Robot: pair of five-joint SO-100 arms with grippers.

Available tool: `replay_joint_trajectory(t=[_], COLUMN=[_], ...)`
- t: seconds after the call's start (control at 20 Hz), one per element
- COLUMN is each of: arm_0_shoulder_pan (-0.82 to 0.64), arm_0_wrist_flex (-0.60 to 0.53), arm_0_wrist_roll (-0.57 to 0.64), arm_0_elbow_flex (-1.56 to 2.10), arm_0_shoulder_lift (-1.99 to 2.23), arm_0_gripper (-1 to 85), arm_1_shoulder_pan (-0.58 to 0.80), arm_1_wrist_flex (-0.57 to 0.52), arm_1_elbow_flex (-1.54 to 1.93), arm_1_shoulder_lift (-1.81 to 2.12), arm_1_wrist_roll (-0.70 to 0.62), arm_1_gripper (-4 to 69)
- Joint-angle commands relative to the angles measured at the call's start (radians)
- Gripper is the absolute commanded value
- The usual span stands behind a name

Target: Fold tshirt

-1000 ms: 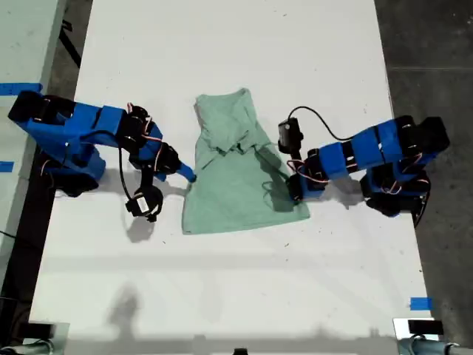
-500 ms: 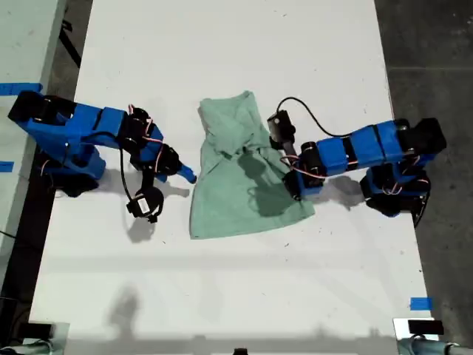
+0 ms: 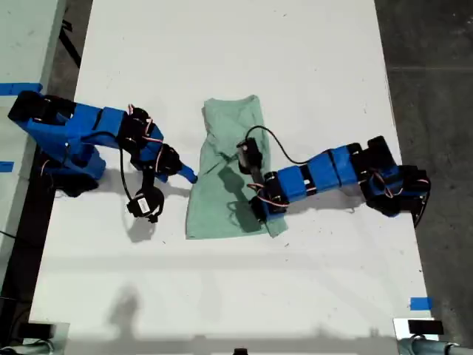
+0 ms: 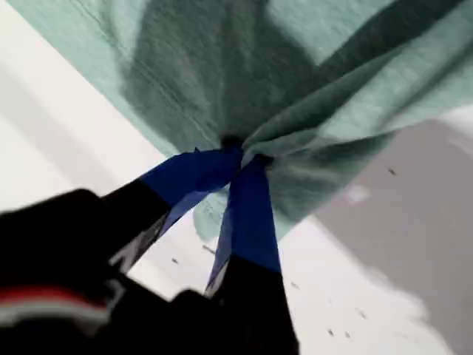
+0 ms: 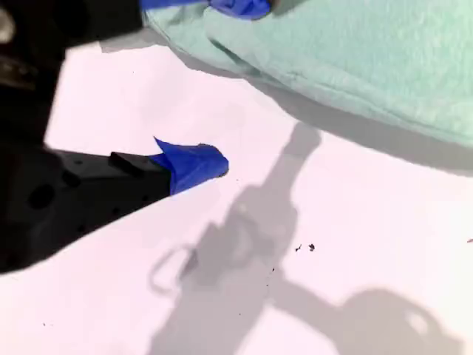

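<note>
Cloth is mid-fold. In the exterior view the plain pale mint-green short-sleeved cotton tshirt lies at the centre of the white table, neck toward 12 o'clock. The arm reaching in from that view's 3 o'clock has carried the shirt's 3 o'clock edge inward toward 9 o'clock over the last second, so the garment is now narrower, with a doubled layer near its hem. My first pincer sits over that layer; my second pincer rests at the shirt's 9 o'clock edge.

In the first wrist view my first pincer is clamped on a bunched pinch of the tshirt.

In the second wrist view my second pincer stands spread, holding nothing, just beside the tshirt.

I judge this lengthwise fold nearly laid and ready for release.
</note>
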Motion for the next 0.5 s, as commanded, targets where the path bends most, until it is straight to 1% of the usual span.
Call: replay_joint_trajectory(t=[0.0, 0.05, 0.1, 0.2, 0.3, 0.45], arm_0_shoulder_pan=[0.014, 0.014, 0.017, 0.018, 0.031, 0.055], arm_0_wrist_flex=[-0.021, -0.020, -0.018, -0.008, 0.034, 0.091], arm_0_wrist_roll=[-0.008, -0.008, -0.008, -0.008, -0.011, -0.017], arm_0_elbow_flex=[-0.009, -0.011, -0.015, -0.028, -0.052, -0.057], arm_0_shoulder_lift=[0.064, 0.064, 0.066, 0.077, 0.103, 0.172], arm_0_gripper=[30.0, 30.2, 30.5, 30.7, 30.5, 30.0], arm_1_shoulder_pan=[-0.031, -0.034, -0.037, -0.041, -0.043, -0.043], arm_1_wrist_flex=[-0.037, -0.006, 0.011, 0.112, 0.216, 0.334], arm_1_elbow_flex=[-0.124, -0.133, -0.143, -0.181, -0.190, -0.190], arm_1_shoulder_lift=[-0.040, -0.032, -0.015, 0.026, 0.114, 0.235], arm_1_wrist_roll=[0.018, 0.028, -0.008, -0.014, -0.015, -0.020], arm_1_gripper=[19.9, 22.1, 31.2, 30.6, 29.4, 28.5])
